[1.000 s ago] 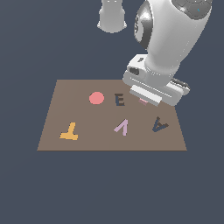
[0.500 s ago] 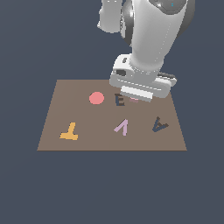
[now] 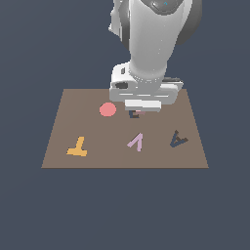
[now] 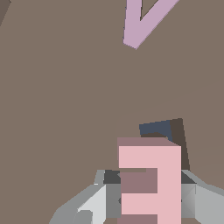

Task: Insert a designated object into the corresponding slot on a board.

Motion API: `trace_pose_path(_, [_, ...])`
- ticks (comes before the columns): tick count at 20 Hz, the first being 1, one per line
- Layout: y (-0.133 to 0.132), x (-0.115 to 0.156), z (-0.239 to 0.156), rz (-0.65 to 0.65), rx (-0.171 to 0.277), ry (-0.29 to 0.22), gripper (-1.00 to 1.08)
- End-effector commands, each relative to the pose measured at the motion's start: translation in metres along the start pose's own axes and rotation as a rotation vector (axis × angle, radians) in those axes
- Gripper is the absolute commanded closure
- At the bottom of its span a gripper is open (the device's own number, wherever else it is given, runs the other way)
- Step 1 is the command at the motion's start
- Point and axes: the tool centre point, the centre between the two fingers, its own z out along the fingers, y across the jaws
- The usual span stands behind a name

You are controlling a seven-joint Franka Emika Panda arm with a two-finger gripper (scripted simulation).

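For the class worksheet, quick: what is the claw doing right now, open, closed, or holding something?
Claw: closed on the pink E block, held just over the navy E slot.

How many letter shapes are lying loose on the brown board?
0: an orange T near the exterior view's left front corner of the board, and a lilac V in the front middle sit fitted in their slots. A pink E is held in the fingers. The arm may hide others.
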Motion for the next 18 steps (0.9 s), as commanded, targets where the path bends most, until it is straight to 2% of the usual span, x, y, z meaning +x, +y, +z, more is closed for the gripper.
trace_pose_path(1, [0.007, 0.002, -0.001, -0.046, 0.000, 0.000, 1.08])
trace_pose_path(9, [0.020, 0.008, -0.002, -0.134, 0.000, 0.000, 1.08])
trace_pose_path(18, [0.022, 0.010, 0.000, -0.149, 0.000, 0.000, 1.08])
